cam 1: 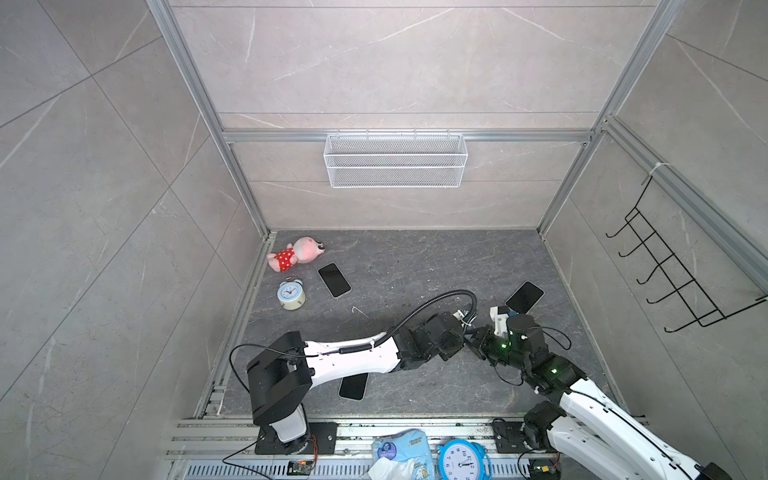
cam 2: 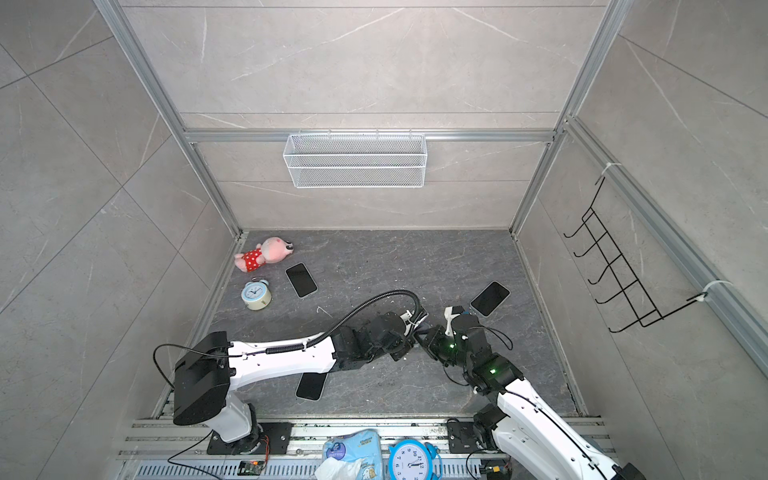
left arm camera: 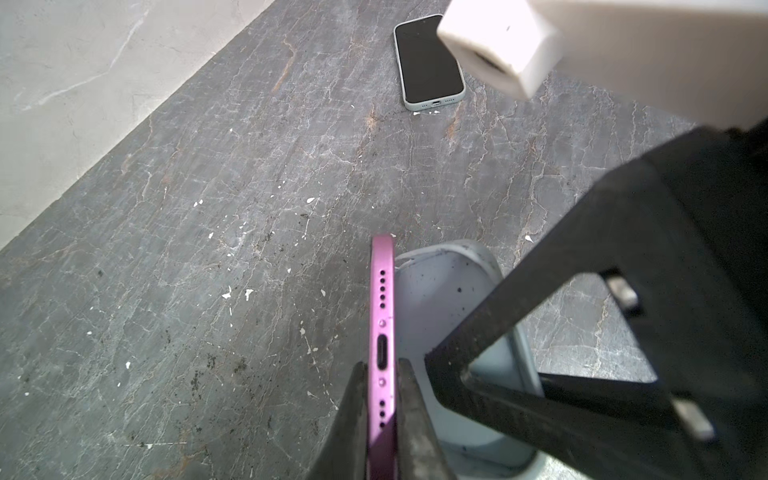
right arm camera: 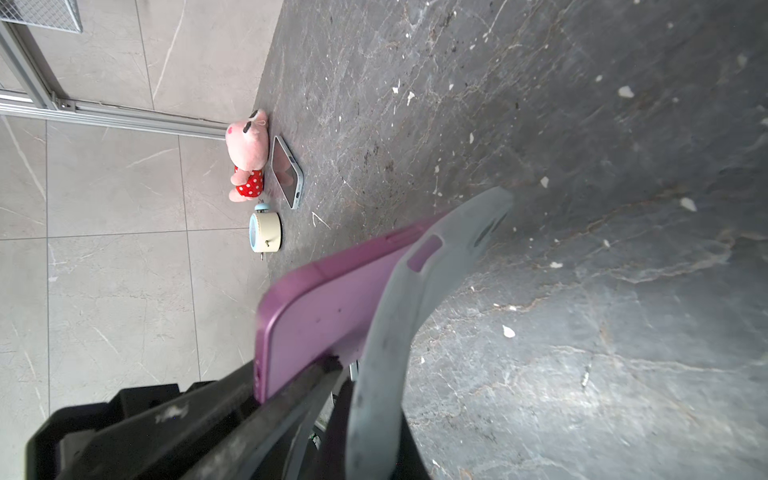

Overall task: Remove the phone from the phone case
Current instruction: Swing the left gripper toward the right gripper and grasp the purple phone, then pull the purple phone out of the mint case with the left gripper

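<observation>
You are about midway: the phone [left arm camera: 382,332] is half out of the case [left arm camera: 440,291]. Its port end is free, and the case stands off the back there, bending away in a curve. In the right wrist view, though, purple shows through the case's side cutout, so I judge the far end is still seated in it. What is left is to draw the two apart until that end slips out. Your left gripper [left arm camera: 381,368] is closed tight on the phone's port end, one finger on the screen side and one on the back. Your right gripper [left arm camera: 442,370] is closed too, its fingers pinching the case's loose wall just beside the left's grip. The pair hangs between the two grippers over the right middle of the table [cam 1: 415,266], apparently clear of it. In both top views the arms hide it. The phone's long axis runs straight on from the left gripper's fingers, with the port end at the gripper, the far end pointing away, and the back facing the case. You cannot read from above which way that lies across the table.
</observation>
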Available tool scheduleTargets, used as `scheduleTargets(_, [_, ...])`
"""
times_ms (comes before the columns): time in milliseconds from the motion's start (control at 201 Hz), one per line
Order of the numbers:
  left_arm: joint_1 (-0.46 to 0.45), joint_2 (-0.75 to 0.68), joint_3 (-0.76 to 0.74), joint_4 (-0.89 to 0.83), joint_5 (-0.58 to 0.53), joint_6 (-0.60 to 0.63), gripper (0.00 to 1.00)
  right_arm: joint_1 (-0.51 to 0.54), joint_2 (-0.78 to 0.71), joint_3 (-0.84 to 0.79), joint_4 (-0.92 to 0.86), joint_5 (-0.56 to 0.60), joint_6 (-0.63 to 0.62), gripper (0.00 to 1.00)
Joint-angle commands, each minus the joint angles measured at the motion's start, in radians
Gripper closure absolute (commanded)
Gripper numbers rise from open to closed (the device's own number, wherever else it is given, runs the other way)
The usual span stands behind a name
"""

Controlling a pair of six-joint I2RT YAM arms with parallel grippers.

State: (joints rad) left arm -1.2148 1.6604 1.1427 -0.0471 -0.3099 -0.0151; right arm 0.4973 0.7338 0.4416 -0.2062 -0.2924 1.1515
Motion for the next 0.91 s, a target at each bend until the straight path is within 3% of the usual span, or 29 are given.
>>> scheduleTargets(0, [0.000,-0.073,-0.015,0.077,0.049,-0.005,1.00,0.007,-0.014,-0.004,0.094,-0.037,-0.010,1.00])
scheduleTargets(478, [-0.002,-0.301,-0.090,0.101,-0.003,0.113,1.00,0.008,-0.030,-0.064,0.077,-0.013,-0.008,1.00])
scheduleTargets(902, [-0.007,-0.409,-0.135,0.078,-0.039,0.247,1.00,0.007,-0.030,-0.124,0.073,0.050,0.030,1.00])
